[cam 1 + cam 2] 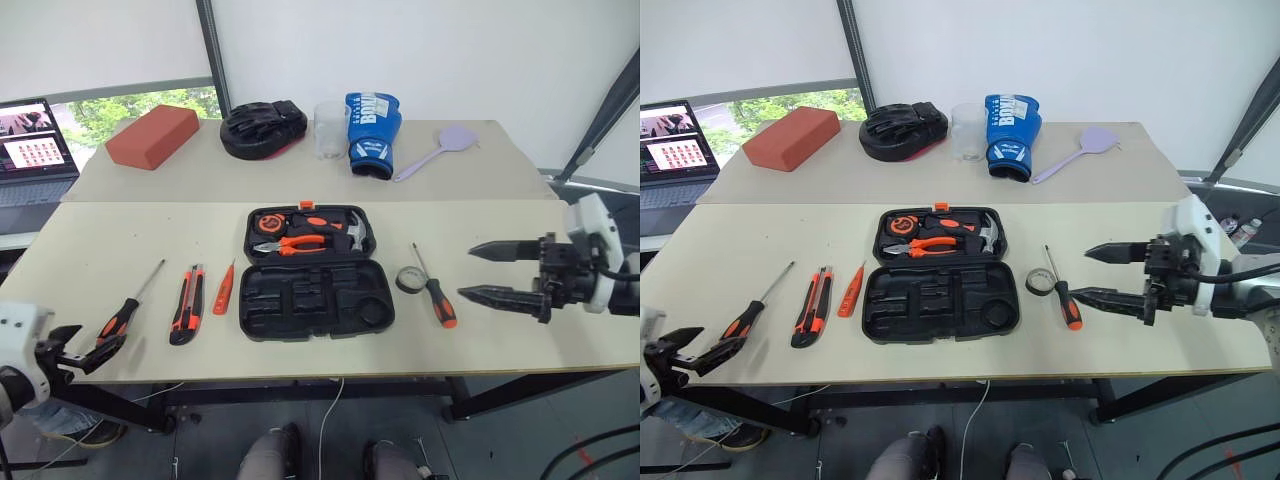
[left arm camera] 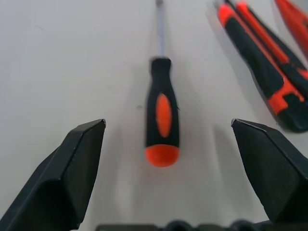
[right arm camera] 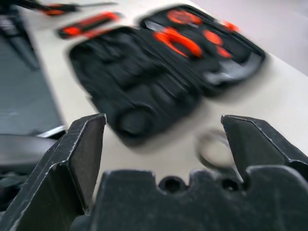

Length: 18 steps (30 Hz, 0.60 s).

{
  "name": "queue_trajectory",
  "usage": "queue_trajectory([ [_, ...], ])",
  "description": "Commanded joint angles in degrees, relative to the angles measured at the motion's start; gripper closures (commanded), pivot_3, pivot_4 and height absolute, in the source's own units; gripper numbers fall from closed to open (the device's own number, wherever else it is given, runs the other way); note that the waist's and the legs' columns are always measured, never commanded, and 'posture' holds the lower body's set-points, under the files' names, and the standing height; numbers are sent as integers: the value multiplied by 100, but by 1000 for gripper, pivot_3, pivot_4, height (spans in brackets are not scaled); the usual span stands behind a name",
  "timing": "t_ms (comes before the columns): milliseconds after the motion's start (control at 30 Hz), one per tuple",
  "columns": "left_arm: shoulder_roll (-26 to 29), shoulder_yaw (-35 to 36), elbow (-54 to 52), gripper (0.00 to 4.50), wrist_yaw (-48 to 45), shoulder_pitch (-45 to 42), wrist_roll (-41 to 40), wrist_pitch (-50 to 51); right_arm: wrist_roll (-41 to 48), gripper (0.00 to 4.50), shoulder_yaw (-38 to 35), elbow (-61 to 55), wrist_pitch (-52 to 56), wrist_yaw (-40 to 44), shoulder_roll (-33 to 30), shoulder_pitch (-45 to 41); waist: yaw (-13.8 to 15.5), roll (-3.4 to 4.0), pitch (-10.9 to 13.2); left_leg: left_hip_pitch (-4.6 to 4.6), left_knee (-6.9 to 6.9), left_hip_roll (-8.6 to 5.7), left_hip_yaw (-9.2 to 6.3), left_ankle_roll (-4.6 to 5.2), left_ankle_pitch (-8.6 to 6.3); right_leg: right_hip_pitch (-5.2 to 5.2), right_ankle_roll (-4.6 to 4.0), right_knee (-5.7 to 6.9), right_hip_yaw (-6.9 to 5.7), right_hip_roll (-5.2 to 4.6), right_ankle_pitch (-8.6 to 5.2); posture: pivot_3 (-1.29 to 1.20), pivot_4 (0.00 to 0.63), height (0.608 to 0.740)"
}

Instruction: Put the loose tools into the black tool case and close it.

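Tabletop holds a screwdriver (image 2: 162, 113) lying between the gaping left end effector (image 2: 168, 130) fingers, untouched.

Tool case (image 1: 316, 300): black moulded plastic, matt, ribbed recesses. Left screwdriver (image 2: 162, 118): black handle with glossy orange cap, bright metal shaft. Utility knife (image 1: 186, 304): orange-black plastic, slight sheen. Worktop (image 1: 120, 260): smooth matt beige. Fingers (image 2: 72, 168): black, matt, hard-edged. Tape roll (image 1: 410, 279): dull black.

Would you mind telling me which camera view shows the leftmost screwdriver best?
The left wrist view: the screwdriver lies close up between the open fingers of the left gripper, handle nearest. Both eye views show it whole but small, near the table's left front edge. The right wrist view gives only a blur.
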Motion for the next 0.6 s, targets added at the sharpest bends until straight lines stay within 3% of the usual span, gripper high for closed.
queue_trajectory([
  [33, 225, -423, 370, 0, -65, -342, 263, -33, 335, 35, 153, -607, 61, -112, 137, -322, 1, 0, 0, -1, 0, 0, 2, 0, 0, -1, -4, -1, 0, -1, 5, 0, 150, 718],
  [333, 310, -1478, 1807, 0, -213, -1700, 749, -155, 482, 35, 569, -1045, -13, -259, 459, -586, 185, 3, -3, 0, -1, 3, 21, 1, -1, -10, -10, -2, -8, -3, 39, 0, 150, 718],
  [433, 289, -1580, 2094, 753, -249, -1875, 850, -199, 427, 0, 590, -1042, -63, -290, 497, -543, 213, 16, -11, 0, -1, 4, 27, 1, -1, -11, -9, -2, -8, -3, 47, 0, 150, 718],
  [600, 251, -1451, 2235, 2511, -382, -2035, 767, -234, 319, 0, 547, -1024, -169, -270, 477, -382, 221, 19, -15, 1, -1, 5, 31, 1, -1, -11, -8, -2, -8, -4, 49, 0, 150, 718],
])
